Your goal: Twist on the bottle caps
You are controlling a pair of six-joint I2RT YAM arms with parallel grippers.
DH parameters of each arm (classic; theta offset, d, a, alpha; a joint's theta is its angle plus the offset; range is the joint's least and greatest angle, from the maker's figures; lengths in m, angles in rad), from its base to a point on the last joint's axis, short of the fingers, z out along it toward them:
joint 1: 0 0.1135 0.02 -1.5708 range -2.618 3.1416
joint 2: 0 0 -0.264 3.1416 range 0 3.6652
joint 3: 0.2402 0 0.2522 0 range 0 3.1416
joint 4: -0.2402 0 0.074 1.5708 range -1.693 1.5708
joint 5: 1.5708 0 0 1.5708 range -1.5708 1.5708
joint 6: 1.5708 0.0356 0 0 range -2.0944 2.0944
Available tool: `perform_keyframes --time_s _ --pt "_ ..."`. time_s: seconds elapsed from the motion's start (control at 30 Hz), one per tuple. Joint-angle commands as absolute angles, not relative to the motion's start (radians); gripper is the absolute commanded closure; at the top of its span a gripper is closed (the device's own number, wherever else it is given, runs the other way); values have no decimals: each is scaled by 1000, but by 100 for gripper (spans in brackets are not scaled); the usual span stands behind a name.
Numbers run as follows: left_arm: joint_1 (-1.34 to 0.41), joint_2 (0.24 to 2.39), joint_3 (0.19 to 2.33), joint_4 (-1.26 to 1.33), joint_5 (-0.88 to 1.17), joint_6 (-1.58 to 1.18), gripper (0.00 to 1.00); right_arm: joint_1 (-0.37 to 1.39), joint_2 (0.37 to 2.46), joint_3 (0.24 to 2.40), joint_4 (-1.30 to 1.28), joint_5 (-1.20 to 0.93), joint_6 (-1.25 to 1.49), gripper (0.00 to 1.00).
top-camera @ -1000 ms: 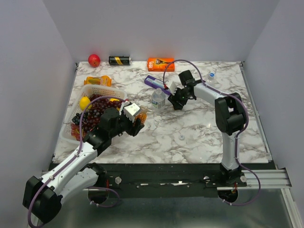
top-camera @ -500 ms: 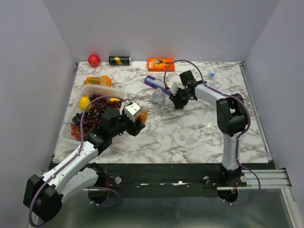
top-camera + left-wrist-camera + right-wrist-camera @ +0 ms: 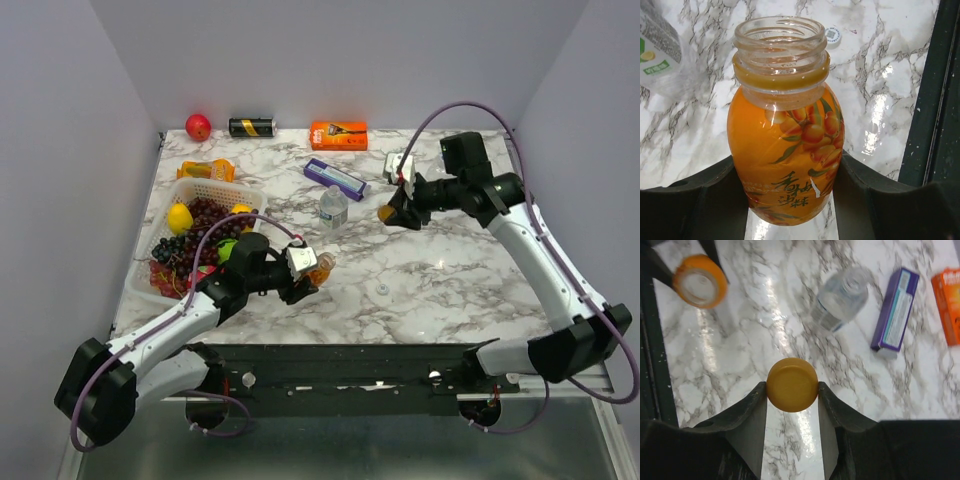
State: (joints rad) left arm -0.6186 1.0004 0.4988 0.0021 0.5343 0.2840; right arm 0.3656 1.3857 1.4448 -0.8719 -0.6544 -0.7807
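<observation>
Left gripper (image 3: 788,192) clenched low on the orange bottle (image 3: 785,145), front centre of the table (image 3: 440,265), mouth open; thin plastic, likely squashy and slick, looks filled, so some weight. Right gripper (image 3: 792,395) pinches the orange cap (image 3: 792,384) by its rim, raised at mid-right; light, rigid, easily cocked. Open marble between the 2; 1 clear bottle (image 3: 333,207) stands near the path.

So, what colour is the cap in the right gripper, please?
Orange; the cap shows best in the right wrist view.
</observation>
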Motion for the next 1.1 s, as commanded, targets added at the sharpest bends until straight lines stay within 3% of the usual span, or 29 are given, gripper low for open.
perform_keyframes --time_s 0.0,0.37,1.07 --pt "-635 1040 538 89 630 384 100 494 1336 1476 -993 -810 -870 57" --pt "-713 1089 623 198 623 287 100 730 1327 1431 -942 -660 -1017 56" --pt "-724 1043 583 307 597 253 100 758 1431 1483 -1000 -584 -1045 56"
